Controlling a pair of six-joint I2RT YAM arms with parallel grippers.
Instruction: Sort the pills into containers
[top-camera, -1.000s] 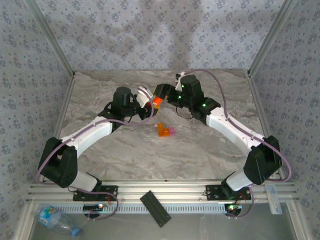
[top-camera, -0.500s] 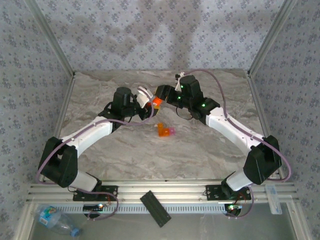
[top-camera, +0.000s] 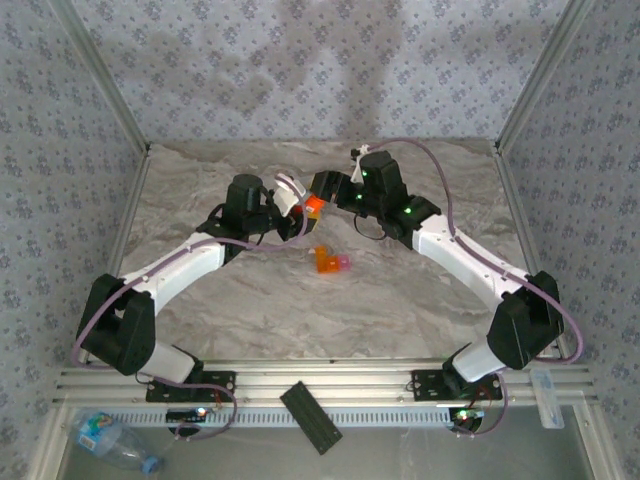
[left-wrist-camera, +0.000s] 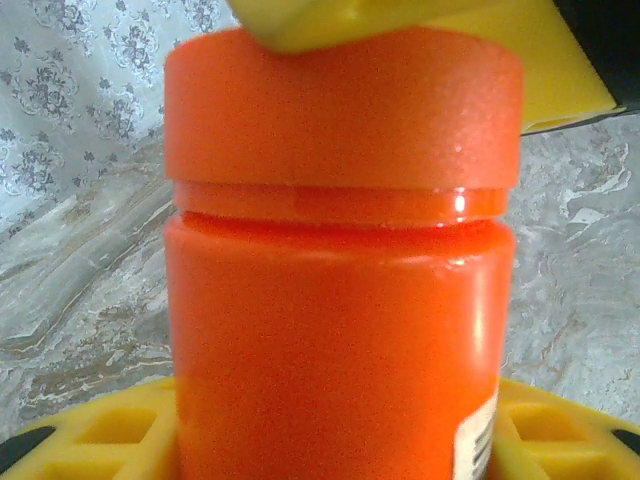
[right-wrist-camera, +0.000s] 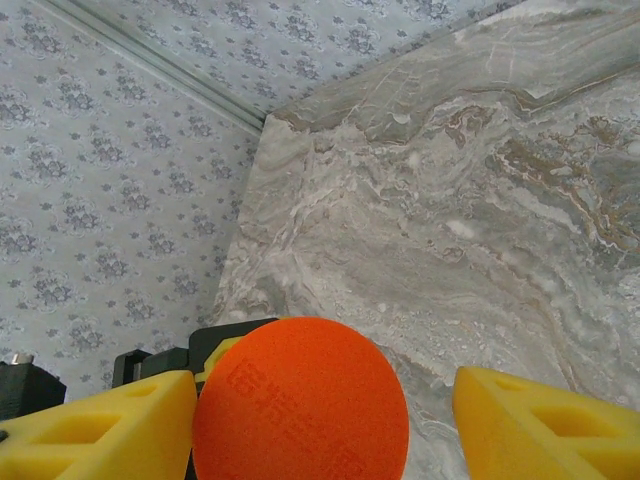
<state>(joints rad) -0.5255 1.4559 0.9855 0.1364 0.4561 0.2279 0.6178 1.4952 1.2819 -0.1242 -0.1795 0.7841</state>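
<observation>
Between the left jaws, gripping the pill bottle (left-wrist-camera: 340, 300) low down, yellow pads (left-wrist-camera: 100, 440) on both sides, shut firmly on it. Holding it upright, up off the worktop (top-camera: 400, 300), over the middle and a bit toward the far side. Up at the top, reaching down over the orange cap (right-wrist-camera: 300, 400) with the right jaws. Standing partly open around that cap: one right pad (right-wrist-camera: 100, 430) touching its side, the other a little way off, with a gap showing. Not squeezing it, then, and holding nothing. Lower down on the worktop, apart from both arms' tips, lying alone: the tiny orange box (top-camera: 325, 262) with its pale pink piece (top-camera: 343, 262) joined on. Looks like the lid-opening step, early in the job, with the cap on and no sorting begun. Next, most likely: close the right jaws evenly on the cap, to press with both pads. Then turn it and lift it away, keeping the left jaws tight to stop the bottle spinning or tipping. Go gently, to keep the insides from spilling.
</observation>
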